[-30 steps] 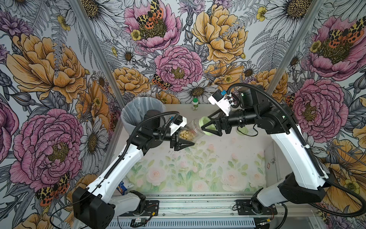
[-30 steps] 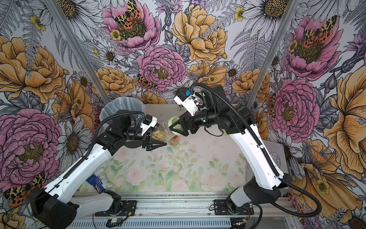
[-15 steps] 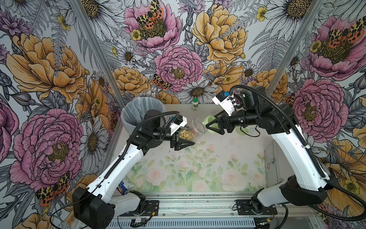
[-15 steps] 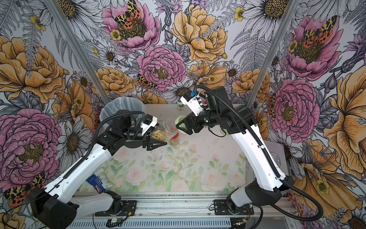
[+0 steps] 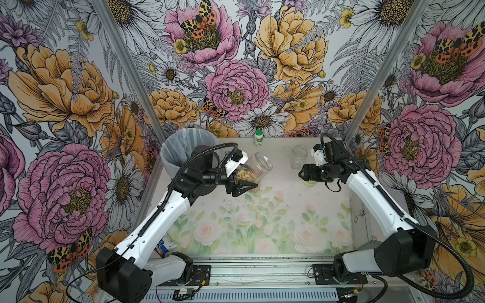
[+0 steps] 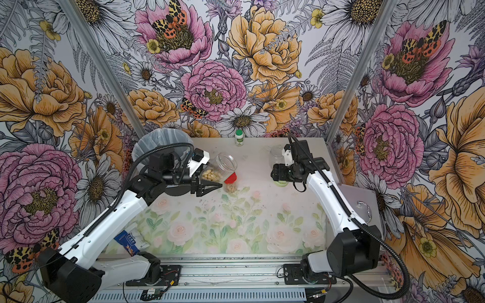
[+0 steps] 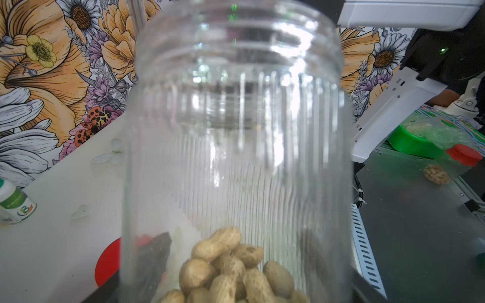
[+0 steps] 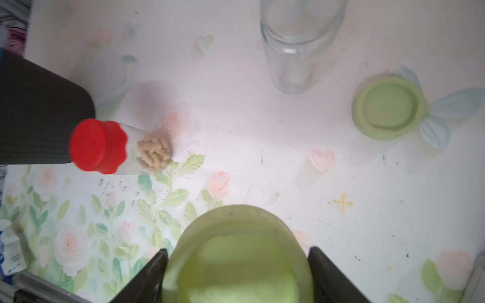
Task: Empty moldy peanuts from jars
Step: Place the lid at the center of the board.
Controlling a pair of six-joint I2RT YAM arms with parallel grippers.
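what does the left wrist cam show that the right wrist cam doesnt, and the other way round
Only the left wrist view: the peanuts heaped inside the open jar that the left gripper holds, and the white bottle.
Only the right wrist view: a green lid clamped in the right gripper, a second green lid lying on the table, and an empty jar.
Both: the red lid of the narrow jar, and the table.

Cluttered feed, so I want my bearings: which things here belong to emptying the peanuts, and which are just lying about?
Job: held open jar, its peanuts, red-lid jar, empty jar, held green lid, green lid on the table, bin.
Lying about: white bottle, blue packet.
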